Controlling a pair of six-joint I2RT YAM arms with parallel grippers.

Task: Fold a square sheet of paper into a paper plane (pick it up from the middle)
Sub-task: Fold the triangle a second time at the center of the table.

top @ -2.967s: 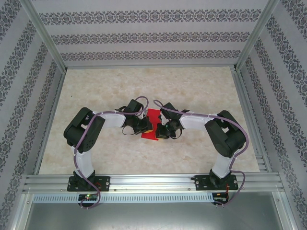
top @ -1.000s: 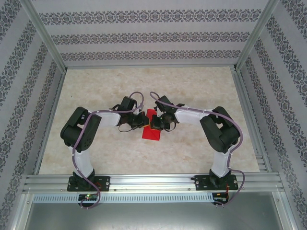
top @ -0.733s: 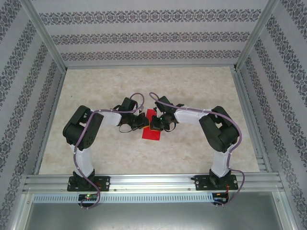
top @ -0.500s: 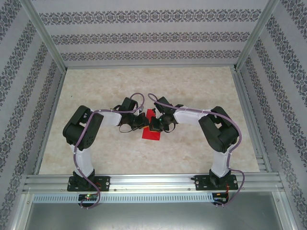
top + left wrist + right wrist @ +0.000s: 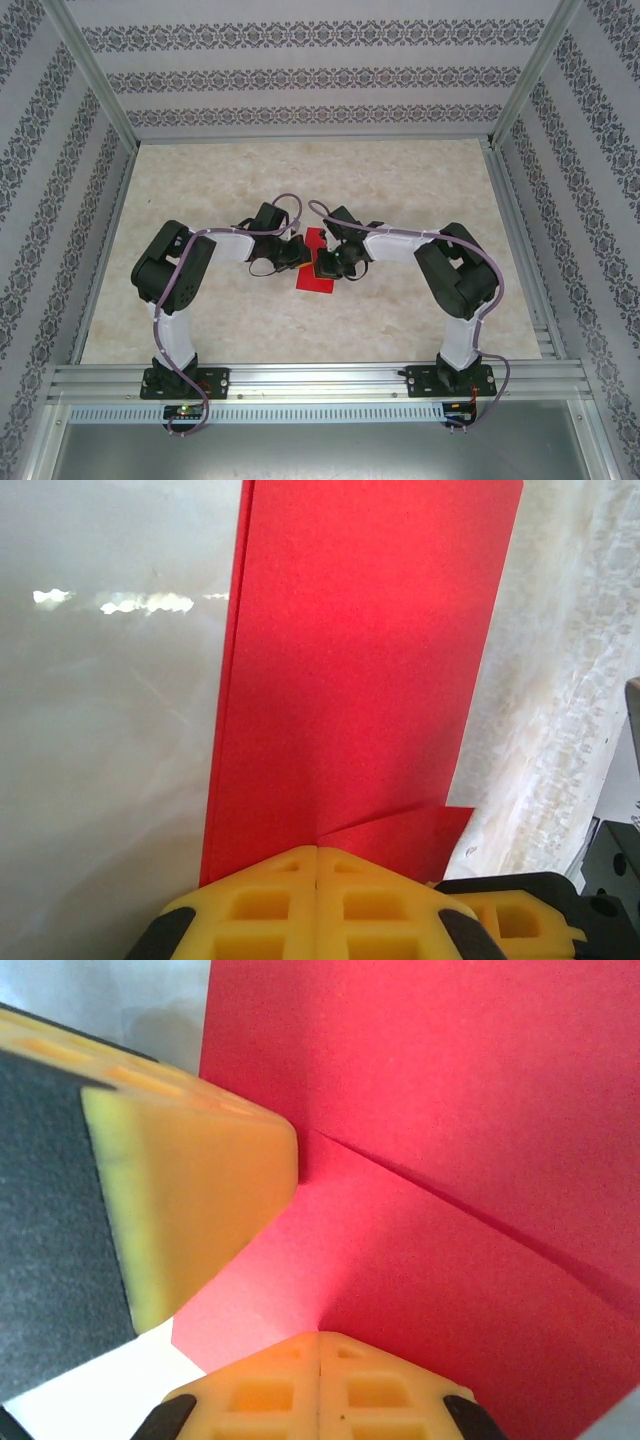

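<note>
Since my right gripper (image 5: 320, 1365) edged in beside the left gripper (image 5: 318, 878), both closed empty on the folded red sheet (image 5: 350, 680), corner-creasing looks underway.

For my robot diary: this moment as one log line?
red paper: creased | left fingers: shut, touching paper | right fingers: shut, touching paper

Plain red paper (image 5: 350, 680), marbled beige table (image 5: 400, 190)

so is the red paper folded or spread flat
Folded. In the left wrist view the red paper is a narrow strip, double-layered along its left edge, with a small corner flap turned over by the left hand.
</note>
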